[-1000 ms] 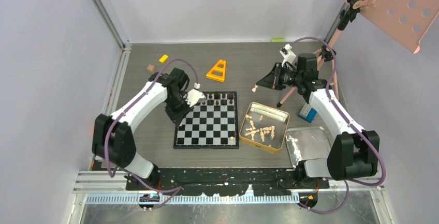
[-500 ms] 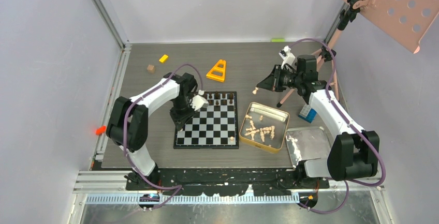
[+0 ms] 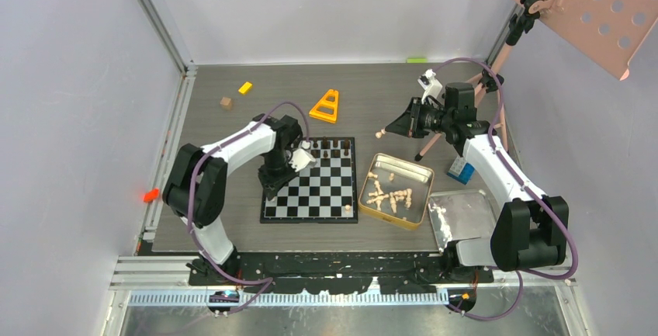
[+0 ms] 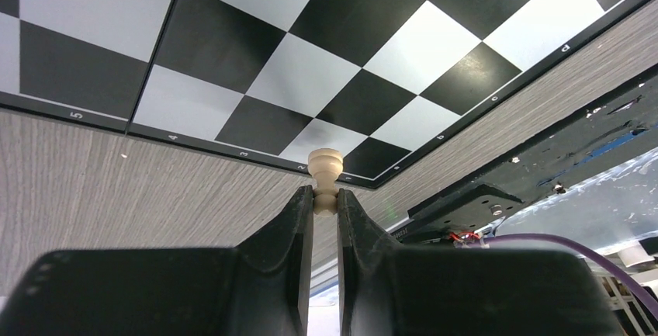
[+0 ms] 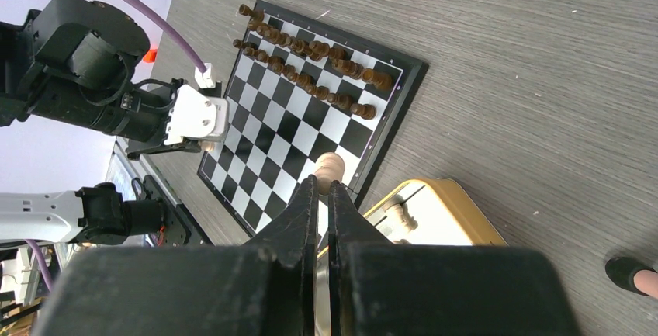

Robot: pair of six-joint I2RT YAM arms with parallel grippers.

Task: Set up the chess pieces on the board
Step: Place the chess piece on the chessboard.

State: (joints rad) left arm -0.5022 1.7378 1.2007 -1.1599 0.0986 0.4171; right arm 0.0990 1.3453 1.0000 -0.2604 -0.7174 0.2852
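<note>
L gripper (image 4: 326,196), tight on pale piece (image 4: 325,167), closer to board (image 4: 341,33); R gripper (image 5: 324,185) tight on 2nd piece (image 5: 330,167).

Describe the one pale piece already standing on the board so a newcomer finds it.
Start at the checkered board, left of the gold tin. On its near right corner, beside the tin, stands the pale piece. It is alone there: the dark pieces line the far edge, and other pale ones lie in the tin.
</note>
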